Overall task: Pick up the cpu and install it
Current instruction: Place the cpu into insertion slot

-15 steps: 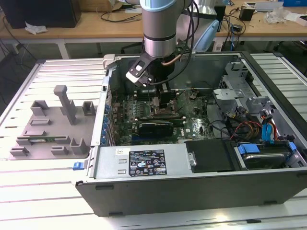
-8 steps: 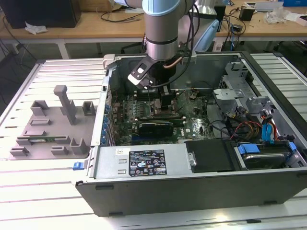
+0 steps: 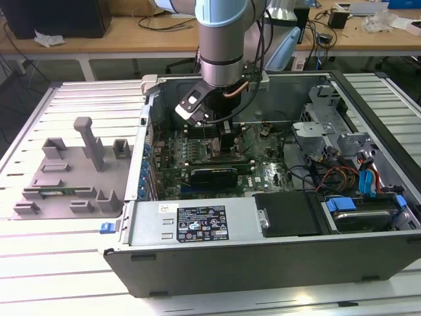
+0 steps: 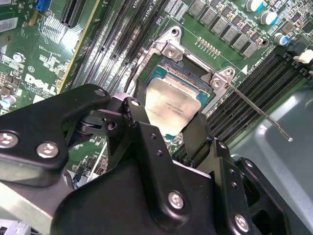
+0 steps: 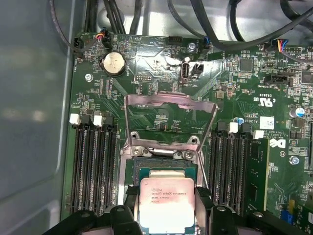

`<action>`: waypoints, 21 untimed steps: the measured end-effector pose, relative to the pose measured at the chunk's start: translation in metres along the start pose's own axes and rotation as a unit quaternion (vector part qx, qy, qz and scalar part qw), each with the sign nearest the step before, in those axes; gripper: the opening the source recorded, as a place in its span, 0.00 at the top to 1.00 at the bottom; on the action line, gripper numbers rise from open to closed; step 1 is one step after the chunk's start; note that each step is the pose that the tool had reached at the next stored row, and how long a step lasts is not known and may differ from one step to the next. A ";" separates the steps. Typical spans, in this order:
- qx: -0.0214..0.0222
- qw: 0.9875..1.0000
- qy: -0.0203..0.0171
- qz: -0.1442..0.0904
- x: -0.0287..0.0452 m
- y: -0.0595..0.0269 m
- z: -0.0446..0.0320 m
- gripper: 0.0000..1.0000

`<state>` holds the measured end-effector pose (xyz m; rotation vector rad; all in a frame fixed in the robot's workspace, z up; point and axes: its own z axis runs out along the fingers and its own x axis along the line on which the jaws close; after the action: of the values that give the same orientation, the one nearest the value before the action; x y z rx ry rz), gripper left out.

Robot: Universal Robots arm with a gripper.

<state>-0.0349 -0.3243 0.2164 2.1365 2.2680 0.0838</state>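
Your arm (image 3: 222, 33) reaches straight down from above, with its wrist (image 3: 222, 74) upright. Your gripper (image 4: 168, 115) points downward, its two black fingers (image 4: 198, 134) pressed against opposite edges of the cpu (image 5: 167, 205) between them.

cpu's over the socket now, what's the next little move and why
Probably ease the hand straight down a touch. It grips the cpu by two opposite edges just over the open socket, whose retention frame stands flipped up. The chip looks roughly square to the socket but not yet seated.
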 end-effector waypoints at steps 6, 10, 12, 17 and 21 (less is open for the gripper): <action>0.000 1.000 0.000 0.000 0.0000 0.0000 0.0001 0.45; 0.000 1.000 0.000 0.000 0.0000 0.0000 0.0003 0.38; 0.000 1.000 0.000 0.000 0.0000 -0.0001 0.0023 0.38; 0.000 1.000 0.000 0.000 -0.0001 -0.0004 0.0059 0.38; 0.000 1.000 0.003 0.000 0.0023 -0.0026 0.0075 0.38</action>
<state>-0.0373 -0.3220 0.2088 2.1389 2.2702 0.0899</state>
